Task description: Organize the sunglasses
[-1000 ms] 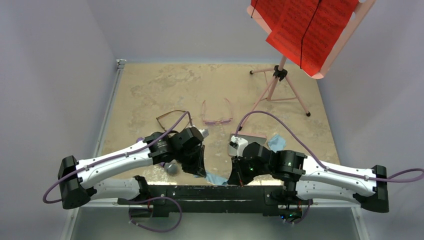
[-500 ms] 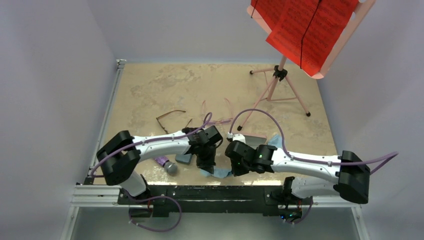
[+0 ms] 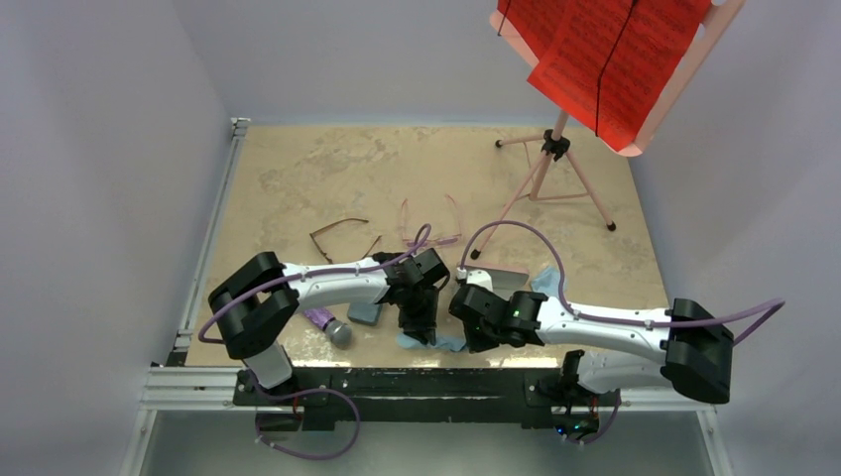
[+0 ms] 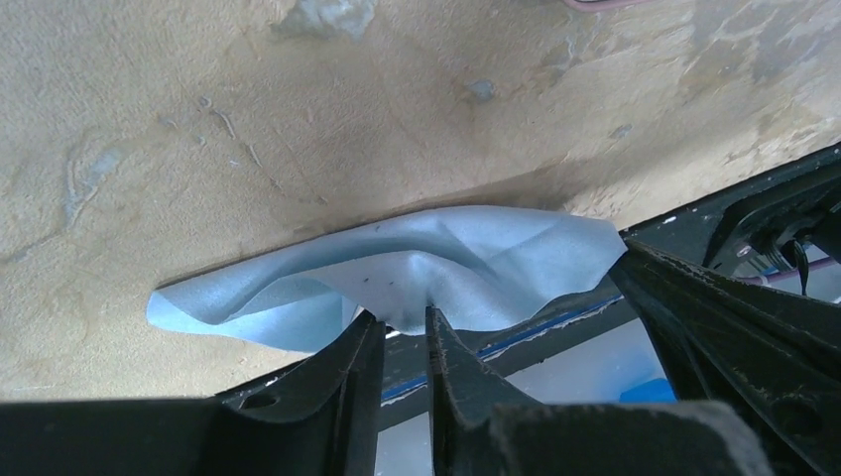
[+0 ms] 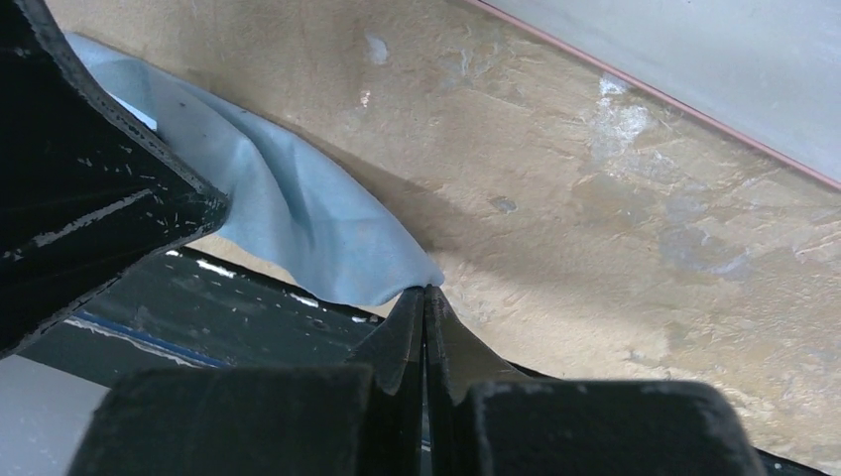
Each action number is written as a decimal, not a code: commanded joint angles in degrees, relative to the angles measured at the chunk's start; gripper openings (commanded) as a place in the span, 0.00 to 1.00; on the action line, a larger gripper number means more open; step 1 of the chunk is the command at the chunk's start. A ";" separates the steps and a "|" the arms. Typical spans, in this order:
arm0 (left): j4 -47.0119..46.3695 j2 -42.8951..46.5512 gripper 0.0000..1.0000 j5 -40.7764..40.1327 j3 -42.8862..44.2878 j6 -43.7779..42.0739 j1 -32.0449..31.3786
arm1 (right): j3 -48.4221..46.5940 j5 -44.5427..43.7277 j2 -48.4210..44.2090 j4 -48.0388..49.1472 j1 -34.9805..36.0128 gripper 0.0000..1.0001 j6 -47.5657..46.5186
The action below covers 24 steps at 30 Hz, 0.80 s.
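The dark brown sunglasses [image 3: 337, 236] and the pink-purple sunglasses [image 3: 432, 224] lie open on the tan table, beyond both arms. Neither gripper touches them. Both grippers are low at the near edge over a light blue cloth [image 3: 437, 344]. My left gripper [image 4: 402, 315] stands slightly open, and the cloth's [image 4: 476, 258] folded edge rests at its tips. My right gripper [image 5: 426, 293] is shut on a corner of the same cloth [image 5: 298, 218]. In the top view the left gripper [image 3: 419, 330] and right gripper [image 3: 468, 335] are a hand's width apart.
A blue-grey case [image 3: 364, 313] and a purple cylinder [image 3: 328, 323] lie beside the left arm. A pink case [image 3: 504, 277] and a second blue cloth [image 3: 548, 281] sit behind the right arm. A pink music stand [image 3: 551, 164] stands at the back right. The black table rail [image 3: 397, 382] runs just below the cloth.
Both arms moved down to the cloth at the near edge. In the last half second the left jaws parted a little; the right jaws stayed shut.
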State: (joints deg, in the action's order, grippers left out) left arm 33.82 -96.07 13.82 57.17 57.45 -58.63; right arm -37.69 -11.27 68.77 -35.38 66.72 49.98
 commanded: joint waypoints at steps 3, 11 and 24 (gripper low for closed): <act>-1.02 2.64 0.27 1.73 1.85 -0.41 -0.08 | 0.33 -1.56 -1.71 0.10 -0.19 0.00 0.65; -0.26 5.07 0.30 2.33 1.81 -0.43 -0.08 | 0.40 -2.48 -1.53 0.60 -0.19 0.00 -0.67; 2.98 4.27 0.31 1.55 4.56 -1.76 -0.15 | 1.61 -3.17 -1.52 1.42 -0.10 0.00 -2.07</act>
State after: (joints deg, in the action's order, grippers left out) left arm 35.48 -92.66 15.03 58.96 57.34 -58.63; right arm -36.49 -12.40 68.07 -34.68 66.72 48.60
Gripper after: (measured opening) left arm 0.305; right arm 0.007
